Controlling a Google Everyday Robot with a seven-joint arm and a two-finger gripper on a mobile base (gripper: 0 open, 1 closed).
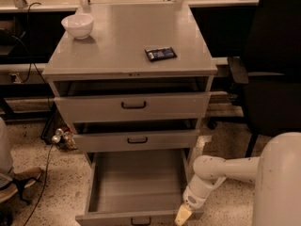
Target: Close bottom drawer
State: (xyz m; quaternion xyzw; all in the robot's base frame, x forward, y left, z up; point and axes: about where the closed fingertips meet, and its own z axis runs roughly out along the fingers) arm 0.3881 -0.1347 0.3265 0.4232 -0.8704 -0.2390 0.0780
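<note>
Hovering at the right front corner of the deep grey metal bottom drawer point(136, 182), my cream-tipped gripper point(183, 215) points down, just beside its short front panel; open or closed, cannot tell. Drawer stands far out of the grey metal cabinet point(127, 36), long axis front-to-back, handle end toward the camera.

My gripper point(182, 215) at right front corner of bottom drawer point(136, 185); tip runs into lower edge of view, contact with drawer front not resolvable. Front panel and handle point(140, 221) cut by same edge. Insides of top drawer point(131, 106) and middle drawer point(136, 139) dark, contents hidden. Print on packet point(160, 53) too small to read. Black chair point(273, 65) cropped at right. Blurred floor clutter point(61, 138) beside cabinet, unidentified.
</note>
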